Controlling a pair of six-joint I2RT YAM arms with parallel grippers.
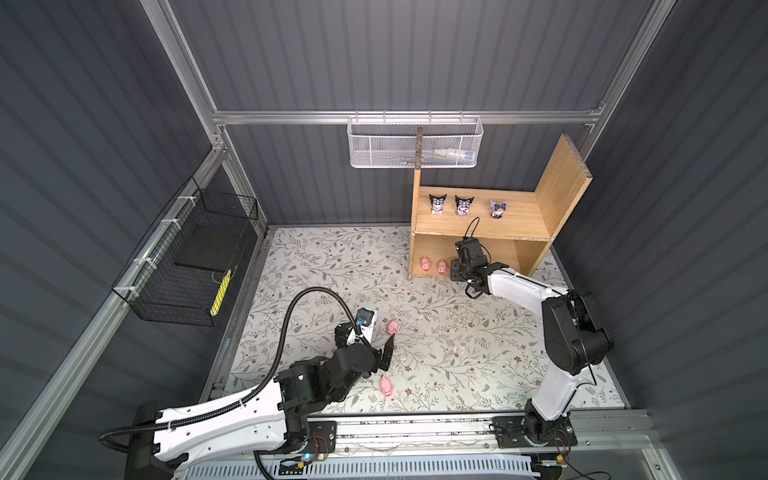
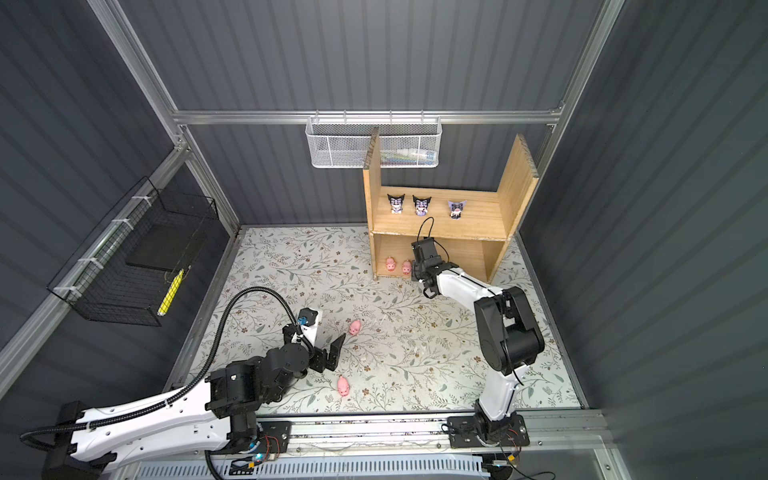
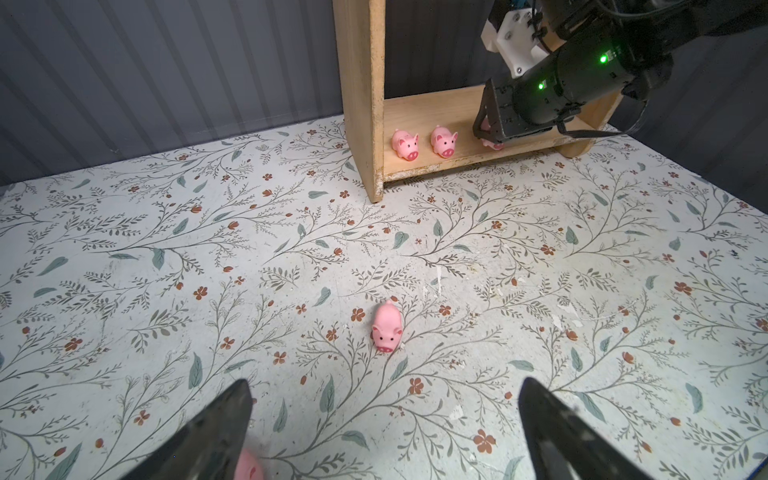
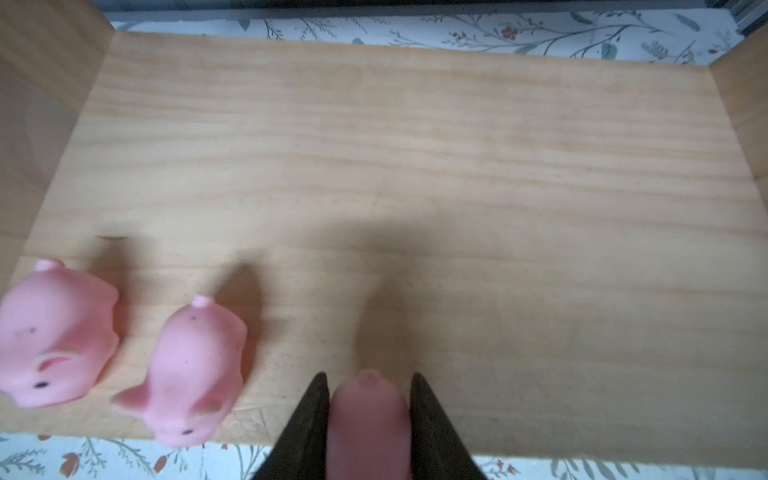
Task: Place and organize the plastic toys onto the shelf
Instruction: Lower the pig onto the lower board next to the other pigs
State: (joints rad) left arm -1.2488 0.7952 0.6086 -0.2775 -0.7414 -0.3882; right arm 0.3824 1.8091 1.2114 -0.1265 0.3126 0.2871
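One black wire basket (image 1: pixel 187 266): square-grid metal, hung on the left wall rail.
Table (image 1: pixel 316 266): flat, scuffed sheet printed with grey-green leaves and rust-red flowers.
Left gripper (image 3: pixel 384 386): dark tapered fingers spread wide and empty, well above the table between two loose pigs.
Near pig (image 1: pixel 386 387): smooth, rounded pink plastic, on the table toward the front edge; long axis roughly front to back, snout to the front.
Far pig (image 3: pixel 387 328): same mould, on its feet just beyond the left gripper; snout toward that gripper, tail toward the shelf.
White mesh basket (image 1: pixel 415 143): perforated metal with rounded corners, hooked on the back rail.
Shelf (image 1: pixel 523 220): pale, grainy wood with chipped edges, two tall side boards and two levels, at the table's back right.
Upper level: left black-hooded figurine (image 1: pixel 437 204), middle black-hooded figurine (image 1: pixel 462 205) and lavender-hooded figurine (image 1: pixel 498 208), big-headed, upright in a row, faces to the open front.
Lower level: left shelf pig (image 4: pixel 54 332) and second shelf pig (image 4: pixel 195 370), side by side by the left board, snouts to the front, tails to the back.
Right gripper (image 4: pixel 369 376): black fingers clamped on the flanks of a third pig (image 4: pixel 368 424) at the lower level's front edge, tail pointing into the shelf; whether it touches the board cannot be told.
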